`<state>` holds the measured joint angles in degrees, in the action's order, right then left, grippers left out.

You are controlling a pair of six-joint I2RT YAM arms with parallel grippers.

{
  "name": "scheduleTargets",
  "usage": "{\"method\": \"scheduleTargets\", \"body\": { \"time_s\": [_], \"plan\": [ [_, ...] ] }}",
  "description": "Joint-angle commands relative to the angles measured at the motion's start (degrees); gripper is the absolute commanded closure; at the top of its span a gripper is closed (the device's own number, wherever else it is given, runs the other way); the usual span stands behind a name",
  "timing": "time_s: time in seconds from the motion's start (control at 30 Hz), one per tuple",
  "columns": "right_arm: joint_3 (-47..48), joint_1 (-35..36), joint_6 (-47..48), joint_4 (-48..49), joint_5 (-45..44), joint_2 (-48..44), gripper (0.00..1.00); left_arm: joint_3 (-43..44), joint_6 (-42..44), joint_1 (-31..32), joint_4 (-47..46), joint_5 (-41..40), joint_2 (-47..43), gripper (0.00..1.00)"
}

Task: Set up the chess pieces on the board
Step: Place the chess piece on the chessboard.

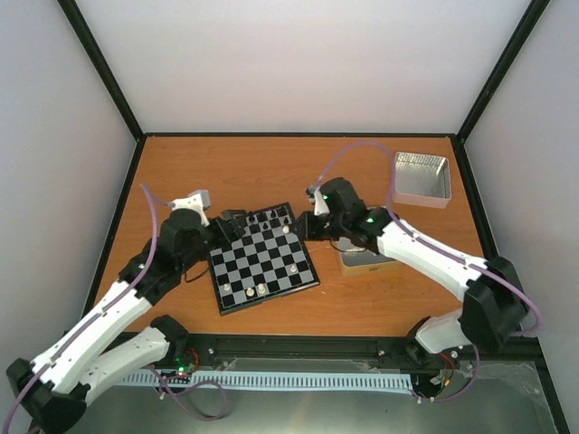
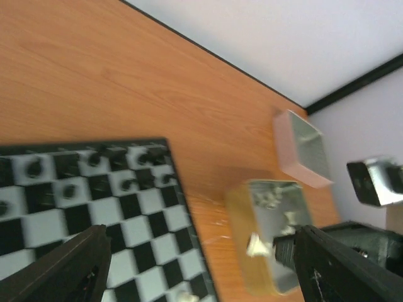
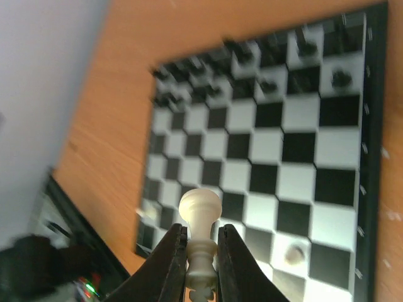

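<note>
While the right gripper (image 1: 309,224) hangs over the far-right corner of the board (image 1: 264,262), the overhead view has the left gripper (image 1: 232,222) at the far-left corner. A few cream-white chess pieces (image 1: 256,291) stand on the squares, most near the front edge. 2 silver tins sit to the right: the near tin (image 1: 366,262) just beside the board, the far tin (image 1: 422,177) well apart.

Over to the left wrist: jaws spread wide, nothing between the fingers (image 2: 75,267), and pale pieces lying in the near tin ahead.

Now the right wrist: jaws pinched narrow on the stem of 1 cream-white pawn (image 3: 200,217), its head poking past the fingertips, above the board with black chessmen (image 3: 271,82) on the far rows. Whether it hangs upright, I can't tell.

My read: carry-and-place. Next up is a free square on white's side, base down, then a gentle release so the pawn doesn't tip.
</note>
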<state>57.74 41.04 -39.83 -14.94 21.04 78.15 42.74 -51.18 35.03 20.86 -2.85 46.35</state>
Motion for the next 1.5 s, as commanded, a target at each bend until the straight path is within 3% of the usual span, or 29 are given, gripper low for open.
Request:
{"method": "scheduleTargets", "body": {
  "time_s": [0.0, 0.3, 0.57, 1.03, 1.23, 1.47],
  "plan": [
    [6.8, 4.4, 11.4, -26.6, -4.5, 6.5, 0.94, 4.5, 13.4, -0.4, 15.4, -14.4, -6.8, 0.18],
    [19.7, 15.9, 13.4, -40.9, -10.1, 22.6, 0.93, 1.5, 20.3, -0.3, 19.0, -20.2, -17.0, 0.15],
    [25.9, 18.9, 12.8, -42.3, -8.6, 31.1, 0.93, 0.1, 20.5, -0.3, 17.8, -18.7, -20.7, 0.12],
    [30.0, 19.0, 9.4, -42.1, -10.2, 36.2, 0.90, -0.6, 21.0, -0.3, 17.2, -18.6, -23.6, 0.10],
    [30.7, 19.4, 9.2, -42.7, -10.9, 36.5, 0.73, -0.8, 21.0, -0.3, 17.2, -18.7, -23.6, 0.10],
    [32.2, 19.3, 8.0, -41.0, -12.8, 33.5, 0.68, -0.8, 21.0, -0.3, 17.2, -18.8, -23.2, 0.09]
  ]
}}
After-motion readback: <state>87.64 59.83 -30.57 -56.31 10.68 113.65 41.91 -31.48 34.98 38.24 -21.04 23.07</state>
